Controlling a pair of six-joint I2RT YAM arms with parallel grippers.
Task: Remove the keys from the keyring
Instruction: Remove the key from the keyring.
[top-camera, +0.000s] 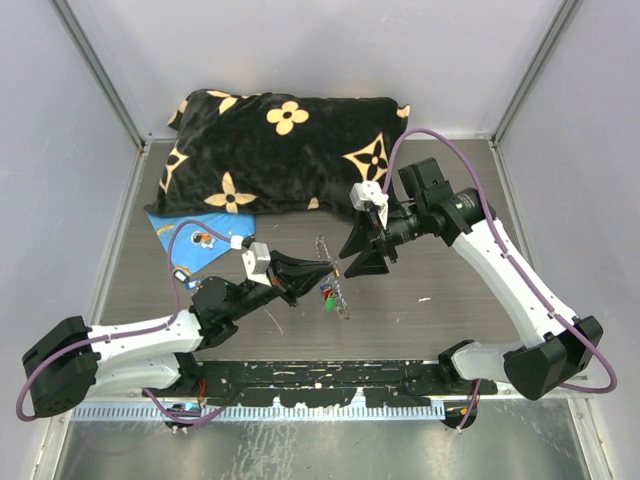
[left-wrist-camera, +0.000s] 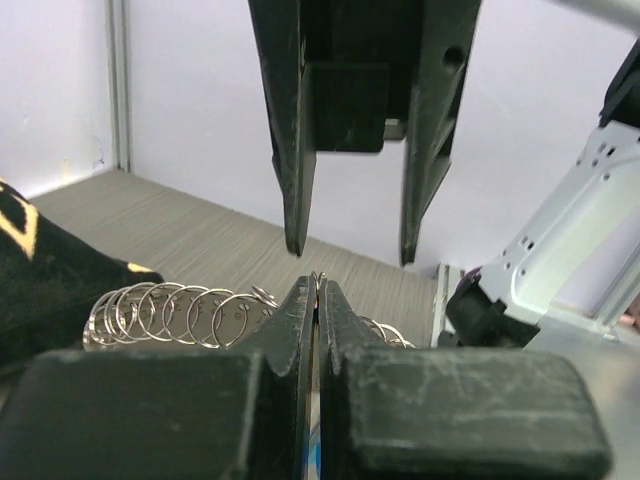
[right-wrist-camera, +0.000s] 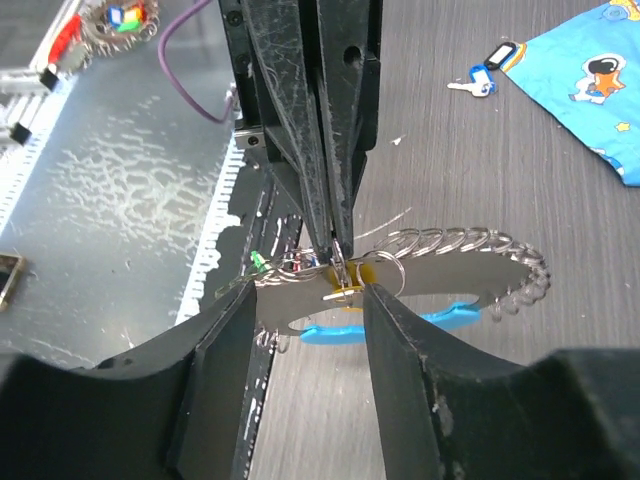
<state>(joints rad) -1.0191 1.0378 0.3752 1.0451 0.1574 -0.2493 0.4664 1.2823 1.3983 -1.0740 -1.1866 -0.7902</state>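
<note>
Top external: L hand (top-camera: 324, 266) tight on keyring (top-camera: 321, 246), R hand (top-camera: 345, 265) wide, tip-to-tip.

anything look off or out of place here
A loose key with a blue tag lies beside a black tag by the blue sheet, apart from the keyring. Another bunch of rings with coloured tags sits on the metal ledge.
</note>
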